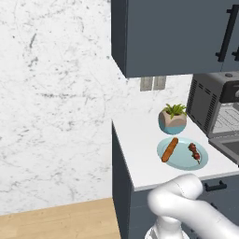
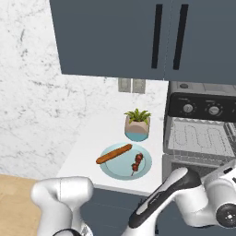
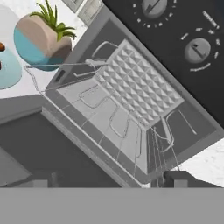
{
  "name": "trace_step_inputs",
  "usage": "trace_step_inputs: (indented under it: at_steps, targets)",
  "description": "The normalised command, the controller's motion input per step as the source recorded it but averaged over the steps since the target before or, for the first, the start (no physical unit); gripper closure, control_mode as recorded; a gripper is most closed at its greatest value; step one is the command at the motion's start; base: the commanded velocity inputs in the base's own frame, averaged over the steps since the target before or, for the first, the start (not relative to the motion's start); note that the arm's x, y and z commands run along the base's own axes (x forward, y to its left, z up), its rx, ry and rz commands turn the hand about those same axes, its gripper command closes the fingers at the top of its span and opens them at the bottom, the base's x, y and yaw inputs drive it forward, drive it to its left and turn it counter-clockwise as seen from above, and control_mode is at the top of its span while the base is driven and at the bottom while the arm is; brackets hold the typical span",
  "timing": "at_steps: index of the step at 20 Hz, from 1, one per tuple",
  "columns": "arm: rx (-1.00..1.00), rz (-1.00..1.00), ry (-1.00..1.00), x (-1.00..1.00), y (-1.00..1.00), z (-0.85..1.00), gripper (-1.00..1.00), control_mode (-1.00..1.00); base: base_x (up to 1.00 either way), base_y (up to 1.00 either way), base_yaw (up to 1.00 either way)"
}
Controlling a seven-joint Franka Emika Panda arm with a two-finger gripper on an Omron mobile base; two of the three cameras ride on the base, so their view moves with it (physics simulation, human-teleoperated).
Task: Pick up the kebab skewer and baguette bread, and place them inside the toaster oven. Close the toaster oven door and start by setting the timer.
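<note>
Left base view
- counter [image 1: 140, 154]: white top in the centre right of the frame.
- plate [image 1: 183, 161]: light blue, at the counter's front edge.
- baguette bread [image 1: 169, 149]: on the plate's left half, long axis running from lower left to upper right of the frame.
- kebab skewer [image 1: 194, 152]: on the plate's right half, apart from the loaf, slanting the opposite way.
- potted plant [image 1: 172, 118]: just behind the plate.
- toaster oven [image 1: 203, 102]: at the right edge, well right of the plate.
- toaster oven door [image 1: 226, 144]: folded down flat, cavity open.

Right base view
- Food: both pieces lie on the plate in the frame's centre; the oven cavity and its wire rack [image 2: 198, 137] sit to the right, dials above.
- Arm: rises from the lower left and bends across the bottom right; the hand is at the right edge, low in front of the open door.

Hand view
- gripper [image 3: 103, 181]: two dark tips at the bottom, spread wide apart, nothing between them.
- Sight line: looks over the lowered door into the rack.
- Plate and plant: at the upper left edge of the frame.

Coming move
- Key relation: the food lies off to the hand's upper left here, away from the oven mouth it faces. I judge the hand must swing to the plate and turn its jaws across the chosen piece's slanted long axis.
- Progress: nothing loaded yet.
</note>
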Motion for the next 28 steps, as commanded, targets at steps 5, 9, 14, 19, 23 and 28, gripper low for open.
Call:
trace_step_inputs:
  at_steps: [5, 9, 14, 19, 23, 28]
  targets:
    - [0.0, -0.19, 0.35, -0.88, 0.68, 0.82, -1.0, -1.0, 0.0, 0.0, 0.0]
    - [0.07, -0.03, 0.31, -0.14, 1.0, 0.39, -1.0, -1.0, 0.0, 0.0, 0.0]
    - [0.21, 0.04, 0.13, -0.02, 0.92, 0.3, -1.0, -1.0, 0.0, 0.0, 0.0]
    - [0.31, -0.03, 0.14, -0.19, 0.84, 0.44, -1.0, -1.0, 0.0, 0.0, 0.0]
    - [0.28, -0.12, 0.06, 0.0, 1.0, 0.06, -1.0, -1.0, 0.0, 0.0, 0.0]
    - [0.14, -0.22, -0.02, -0.02, 0.99, 0.0, -1.0, -1.0, 0.0, 0.0, 0.0]
